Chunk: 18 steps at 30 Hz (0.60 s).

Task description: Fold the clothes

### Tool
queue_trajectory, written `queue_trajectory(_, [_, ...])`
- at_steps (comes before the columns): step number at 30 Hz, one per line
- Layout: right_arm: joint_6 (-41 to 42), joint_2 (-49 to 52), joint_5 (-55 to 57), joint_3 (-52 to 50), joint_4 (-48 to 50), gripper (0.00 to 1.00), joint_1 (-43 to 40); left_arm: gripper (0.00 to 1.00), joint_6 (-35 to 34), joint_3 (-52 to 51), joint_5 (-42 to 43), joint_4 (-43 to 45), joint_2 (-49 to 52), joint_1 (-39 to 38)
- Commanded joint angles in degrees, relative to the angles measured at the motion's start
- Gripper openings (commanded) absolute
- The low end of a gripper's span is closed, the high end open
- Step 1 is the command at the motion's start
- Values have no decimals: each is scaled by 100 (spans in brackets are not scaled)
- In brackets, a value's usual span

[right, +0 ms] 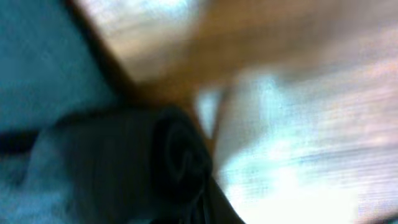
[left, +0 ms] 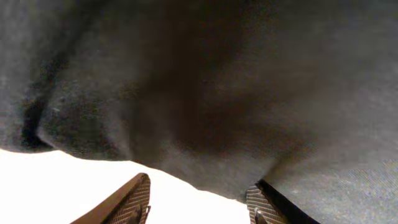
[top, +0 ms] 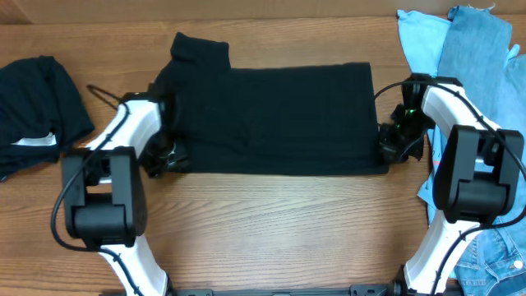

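Plain black T-shirt (top: 279,115); left of it, a black garment (top: 37,94) with white label (top: 34,141); right of it, a light-blue garment (top: 419,43) and a denim-blue garment (top: 478,51); brown wood-grain surface (top: 279,234).

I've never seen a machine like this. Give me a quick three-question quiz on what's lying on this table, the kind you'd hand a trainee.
1. True or false: the black T-shirt lies flat on the wooden table, between the two arms.
2. Pick one: the garment with the white label is A) blue, B) black, C) red.
3. Fill in: in the overhead view, the blue garments are piled at the ____ edge.

Key: 1 true; 2 B; 3 right.
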Motion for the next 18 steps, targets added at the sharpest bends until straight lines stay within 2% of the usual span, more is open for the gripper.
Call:
queue_trajectory(1, [87, 291, 505, -205, -365, 13, -24, 55, 157, -588, -575, -63, 299, 520])
queue_trajectory(6, [87, 291, 592, -208, -874, 16, -24, 55, 254, -1021, -575, -72, 299, 739])
queue_trajectory(14, [90, 291, 588, -208, -634, 17, -24, 57, 363, -1156, -533, -24, 295, 750])
queue_trajectory(15, [90, 291, 588, -205, -597, 17, -24, 57, 365, -1097, -452, -13, 258, 750])
queue_trajectory(16, [94, 289, 588, -203, -553, 10, -24, 57, 391, -1034, -302, 0, 175, 750])
queue_trajectory(18, [142, 262, 535, -111, -481, 7, -24, 57, 584, -903, -9, 79, -238, 748])
